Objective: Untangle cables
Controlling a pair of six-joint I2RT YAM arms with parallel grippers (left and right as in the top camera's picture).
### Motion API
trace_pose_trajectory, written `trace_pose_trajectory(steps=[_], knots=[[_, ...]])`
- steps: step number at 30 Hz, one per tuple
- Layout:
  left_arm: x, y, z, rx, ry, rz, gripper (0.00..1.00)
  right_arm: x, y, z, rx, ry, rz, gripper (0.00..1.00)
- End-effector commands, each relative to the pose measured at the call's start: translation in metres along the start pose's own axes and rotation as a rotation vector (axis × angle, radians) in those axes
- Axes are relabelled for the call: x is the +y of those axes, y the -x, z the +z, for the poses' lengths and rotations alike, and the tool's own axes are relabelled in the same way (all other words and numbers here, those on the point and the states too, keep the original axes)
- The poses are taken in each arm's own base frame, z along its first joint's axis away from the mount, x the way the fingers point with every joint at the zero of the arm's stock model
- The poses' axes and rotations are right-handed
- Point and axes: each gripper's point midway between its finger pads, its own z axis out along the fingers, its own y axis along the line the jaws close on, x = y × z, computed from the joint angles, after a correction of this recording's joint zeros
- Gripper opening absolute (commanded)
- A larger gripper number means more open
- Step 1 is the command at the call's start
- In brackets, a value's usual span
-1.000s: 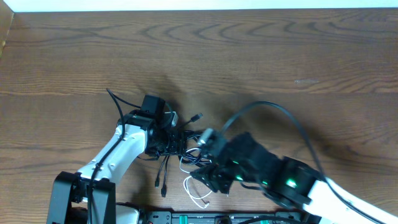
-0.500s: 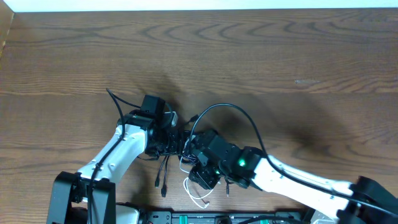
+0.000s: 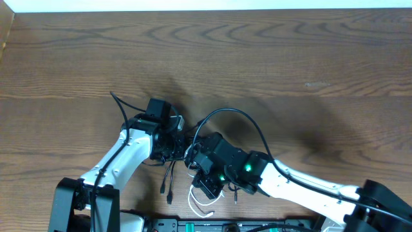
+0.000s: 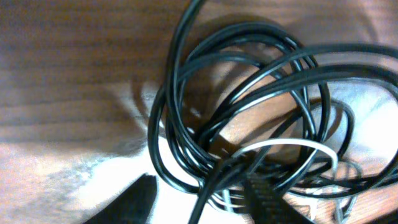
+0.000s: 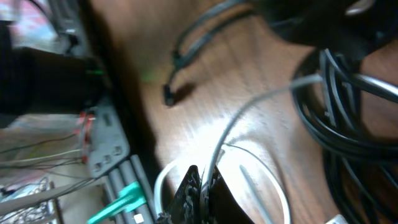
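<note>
– Dark wood-grain table (image 3: 270,58) fills your overhead view, and the tangle lies near its front edge, between your two arms.
– Where exactly are the black cables?
– You have the black cables (image 3: 172,149) bunched in loops right under your left gripper (image 3: 171,136). Two plug ends (image 3: 168,190) trail out of the bunch toward the front edge.
– And on your left wrist camera?
– You see the same black loops stacked over one another on the wood, with a white cable (image 4: 286,143) threading through the lower coils. Two dark fingertips poke in at the bottom. You can tell from them that that gripper's jaws are apart.
– What about your right side?
– Your right gripper (image 5: 202,180) has its fingers pressed together, pinching the white cable. That cable runs up from the fingers toward the black coils at the upper right. Overhead, this gripper sits just beside the tangle, on the side opposite your left one, and the white cable curls into a loop on the table near the front edge.
</note>
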Motion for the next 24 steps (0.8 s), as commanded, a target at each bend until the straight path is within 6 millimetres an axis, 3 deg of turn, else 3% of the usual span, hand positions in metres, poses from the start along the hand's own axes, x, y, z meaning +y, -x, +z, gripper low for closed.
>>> trace_pose_trajectory(steps=[1, 4, 7, 10, 15, 19, 22, 24], knots=[[0.004, -0.002, 0.002, 0.010, 0.013, -0.004, 0.26, 0.025, 0.009, -0.018, -0.042, 0.092, -0.031, 0.01], [0.004, -0.002, 0.002, 0.010, 0.013, -0.004, 0.25, 0.036, 0.018, -0.034, -0.095, 0.102, -0.055, 0.01], [0.004, -0.002, 0.002, 0.010, 0.013, -0.004, 0.46, 0.046, 0.030, -0.056, -0.173, 0.096, -0.092, 0.01], [0.004, -0.002, 0.002, 0.010, 0.013, -0.004, 0.56, 0.059, 0.038, -0.076, -0.234, 0.113, -0.127, 0.01], [0.004, -0.002, 0.002, 0.010, 0.013, -0.005, 0.57, 0.078, 0.046, -0.108, -0.330, 0.138, -0.181, 0.01], [0.004, -0.002, 0.002, 0.010, 0.013, -0.005, 0.57, 0.082, 0.057, -0.135, -0.432, 0.106, -0.206, 0.01], [0.004, -0.003, 0.002, 0.011, 0.012, -0.005, 0.48, 0.081, 0.064, -0.157, -0.512, 0.071, -0.218, 0.01], [0.004, -0.003, 0.002, 0.014, 0.012, -0.016, 0.48, 0.080, 0.072, -0.178, -0.592, 0.038, -0.224, 0.01]])
